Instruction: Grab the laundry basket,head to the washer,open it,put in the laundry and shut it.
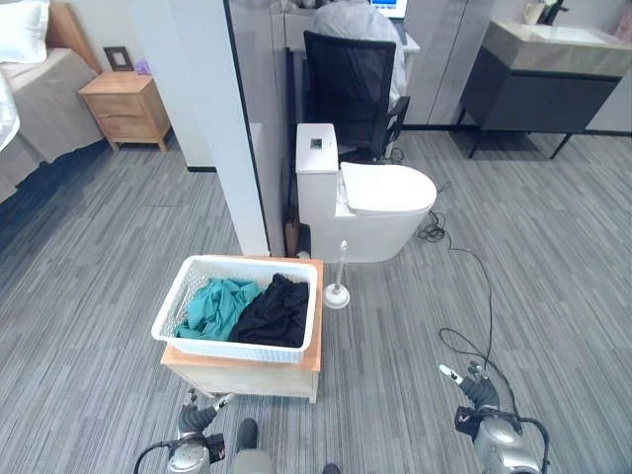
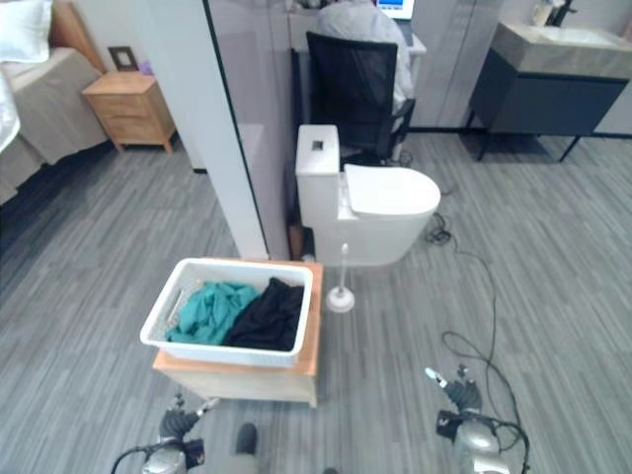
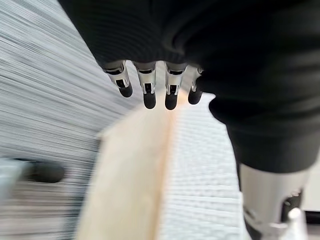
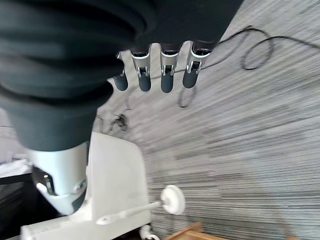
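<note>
A: What is taking up the room here, biggest thing first?

B: A white partition wall [image 1: 202, 118] is dividing the bed side from a white toilet [image 1: 370, 202]. A person is sitting behind it in a black office chair [image 1: 351, 84], and a dark vanity [image 1: 543, 84] is standing at the far right.

A: And the laundry?

B: The white laundry basket [image 1: 237, 341] is sitting on a low wooden table [image 1: 242, 375] straight ahead, just in front of the wall's end. I judge the table is lifting it to a height the arms can reach. Inside, a teal garment [image 1: 215, 306] is lying beside a black garment [image 1: 276, 311]. A toilet brush [image 1: 338, 286] is standing just beside the table's far right corner.

A: What are the hands doing?

B: The left hand [image 1: 202, 407] is hanging low in front of the table's near left corner, fingers relaxed and spread, gripping nothing. The right hand [image 1: 474, 387] is hovering over bare floor, well apart from the basket, also loose and empty.

A: So how far along is it?

B: The grab is not yet made. Both hands are needing to come in at the basket's two short sides.
</note>
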Robot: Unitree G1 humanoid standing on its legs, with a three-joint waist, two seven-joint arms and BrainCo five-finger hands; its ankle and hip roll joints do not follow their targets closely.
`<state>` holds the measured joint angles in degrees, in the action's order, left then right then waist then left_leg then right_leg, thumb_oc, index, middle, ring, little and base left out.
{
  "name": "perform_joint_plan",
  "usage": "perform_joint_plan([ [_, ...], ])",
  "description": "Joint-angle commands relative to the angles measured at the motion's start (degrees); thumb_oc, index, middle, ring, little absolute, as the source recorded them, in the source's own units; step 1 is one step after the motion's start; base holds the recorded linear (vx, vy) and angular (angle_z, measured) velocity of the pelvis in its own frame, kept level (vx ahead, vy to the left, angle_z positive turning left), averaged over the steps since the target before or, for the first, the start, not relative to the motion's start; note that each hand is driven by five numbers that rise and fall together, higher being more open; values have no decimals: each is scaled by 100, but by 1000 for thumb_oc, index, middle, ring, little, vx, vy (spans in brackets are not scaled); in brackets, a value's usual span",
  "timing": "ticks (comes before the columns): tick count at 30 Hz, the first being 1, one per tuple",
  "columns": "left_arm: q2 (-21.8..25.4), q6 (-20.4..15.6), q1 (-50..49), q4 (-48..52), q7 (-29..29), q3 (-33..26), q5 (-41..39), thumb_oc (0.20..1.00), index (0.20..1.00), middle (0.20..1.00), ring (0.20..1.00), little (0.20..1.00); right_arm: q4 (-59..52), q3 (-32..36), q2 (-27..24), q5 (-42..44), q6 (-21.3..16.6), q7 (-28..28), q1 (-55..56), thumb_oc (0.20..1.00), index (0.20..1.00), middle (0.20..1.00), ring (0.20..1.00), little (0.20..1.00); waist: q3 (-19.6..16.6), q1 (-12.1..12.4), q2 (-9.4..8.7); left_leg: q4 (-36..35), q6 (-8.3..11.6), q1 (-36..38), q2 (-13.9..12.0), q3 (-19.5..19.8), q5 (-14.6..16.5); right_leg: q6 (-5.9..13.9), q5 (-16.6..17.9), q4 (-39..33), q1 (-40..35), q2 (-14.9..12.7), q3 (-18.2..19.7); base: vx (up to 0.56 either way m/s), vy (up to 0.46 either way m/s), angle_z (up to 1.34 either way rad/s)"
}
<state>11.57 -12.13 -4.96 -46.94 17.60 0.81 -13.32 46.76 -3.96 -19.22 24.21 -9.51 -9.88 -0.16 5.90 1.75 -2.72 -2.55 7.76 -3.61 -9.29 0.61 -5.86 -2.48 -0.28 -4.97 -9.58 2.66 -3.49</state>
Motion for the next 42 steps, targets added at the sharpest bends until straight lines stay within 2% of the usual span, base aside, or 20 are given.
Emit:
perform_joint_plan([
  [1,261,-103,-63,307,317,-261,309,1000,1000,1000,1000,1000,-321,230,-326,-199,-69,17,-1,1000,1000,1000,1000,1000,-262,286,65,78,-216,400,-102,-72,161,644,65,18,255,-677,61,142,144,-6],
  [3,258,-88,-215,583,295,-363,339,1000,1000,1000,1000,1000,-381,248,-327,-229,-33,48,-11,1000,1000,1000,1000,1000,-263,342,69,91,-229,454,-78,-122,203,664,67,31,229,-731,71,114,120,5],
  [8,354,-77,-1551,2696,-38,-958,756,1000,1000,1000,1000,1000,-573,304,-297,-394,121,284,-79,1000,1000,1000,1000,1000,-245,725,74,212,-373,556,90,-168,500,760,63,102,173,-967,31,99,111,-6],
  [9,351,-49,-1588,2745,-47,-970,761,1000,1000,1000,1000,1000,-580,297,-293,-396,124,283,-67,1000,1000,1000,1000,1000,-253,724,69,223,-375,555,94,-171,509,762,61,103,171,-971,34,67,64,-3],
  [10,573,-78,-1934,3602,-146,-1181,1226,1000,1000,1000,1000,1000,-589,325,-278,-423,96,328,-80,1000,1000,1000,1000,1000,-222,826,62,286,-402,531,127,-163,582,788,52,119,159,-1015,-16,64,53,3],
  [11,688,-76,-2040,3980,-198,-1282,1455,1000,1000,1000,1000,1000,-603,283,-258,-455,95,344,-102,1000,1000,1000,1000,1000,-211,872,51,303,-419,525,149,-151,613,802,47,114,155,-1033,-32,64,53,6],
  [14,857,-52,-2038,4433,-291,-1397,1652,1000,1000,1000,1000,1000,-626,230,-202,-421,124,412,-115,1000,1000,1000,1000,1000,-182,895,14,317,-432,503,168,-135,632,817,22,140,168,-1057,-65,40,32,5],
  [15,1107,33,-1824,4544,-361,-1358,1877,1000,1000,1000,1000,1000,-645,120,-186,-413,181,457,-221,1000,1000,1000,1000,1000,-139,900,-15,320,-424,456,175,-120,620,823,11,171,205,-1061,-98,9,28,5],
  [18,1391,163,-1409,4338,-422,-1170,2093,1000,1000,1000,1000,1000,-648,-55,-177,-446,257,515,-413,1000,1000,1000,1000,1000,-105,859,-33,286,-410,412,170,-112,600,831,10,179,257,-1050,-120,-14,24,4],
  [19,1676,341,-770,3978,-432,-879,2151,1000,1000,1000,1000,1000,-668,-230,-148,-449,329,531,-703,1000,1000,1000,1000,1000,-30,816,-52,239,-392,327,153,-101,543,842,31,192,356,-1031,-154,-79,22,7],
  [21,1897,503,-46,3635,-335,-582,2126,1000,1000,1000,1000,1000,-686,-403,-116,-441,370,478,-1005,1000,1000,1000,1000,1000,63,772,-84,172,-372,213,113,-80,470,847,62,197,500,-1000,-187,-117,-1,20],
  [25,2050,745,1518,2553,78,73,2105,1000,1000,1000,1000,1000,-808,-774,30,-280,364,348,-1577,1000,1000,1000,1000,1000,401,662,-199,117,-321,-162,25,-13,332,850,164,210,884,-910,-220,-156,-32,8],
  [26,2053,732,1566,2515,89,94,2099,1000,1000,1000,1000,1000,-801,-759,30,-279,364,347,-1597,1000,1000,1000,1000,1000,404,663,-200,127,-320,-191,24,-1,329,849,164,218,906,-909,-229,-248,-44,7],
  [27,2029,849,2270,2068,258,333,1929,1000,1000,1000,1000,1000,-828,-931,107,-183,343,231,-2004,1000,1000,1000,1000,1000,650,623,-250,174,-304,-459,13,41,269,856,241,257,1162,-881,-240,-246,-31,7],
  [29,2025,935,2832,1643,373,514,1702,1000,1000,1000,1000,1000,-830,-1111,183,-86,340,119,-2402,1000,1000,1000,1000,1000,876,600,-276,249,-293,-706,4,69,218,855,320,317,1417,-863,-222,-244,-22,5],
  [32,1969,927,3405,1148,433,676,1229,1000,1000,1000,1000,1000,-777,-1321,241,-67,360,23,-2794,1000,1000,1000,1000,1000,1051,584,-292,352,-290,-934,2,87,181,854,376,390,1639,-864,-207,-155,12,-5],
  [34,2006,832,4052,484,536,613,161,1000,1000,1000,1000,1000,-756,-1615,345,-31,439,-94,-3215,1000,1000,1000,1000,1000,1235,553,-261,415,-279,-1112,8,88,108,852,433,454,1812,-879,-199,-110,46,0],
  [39,2414,851,4663,-486,616,598,-268,1000,1000,1000,1000,1000,-1212,-1989,452,6,387,-164,-3384,1000,1000,1000,1000,1000,1476,484,-241,524,-252,-1279,-5,51,68,853,504,550,2041,-895,-154,-63,24,-3],
  [42,2542,852,4833,-719,559,716,-337,1000,1000,1000,1000,1000,-1384,-2075,439,35,348,-147,-3348,1000,1000,1000,1000,1000,1554,463,-225,571,-245,-1333,-21,32,65,854,515,593,2116,-901,-136,-34,14,-4],
])
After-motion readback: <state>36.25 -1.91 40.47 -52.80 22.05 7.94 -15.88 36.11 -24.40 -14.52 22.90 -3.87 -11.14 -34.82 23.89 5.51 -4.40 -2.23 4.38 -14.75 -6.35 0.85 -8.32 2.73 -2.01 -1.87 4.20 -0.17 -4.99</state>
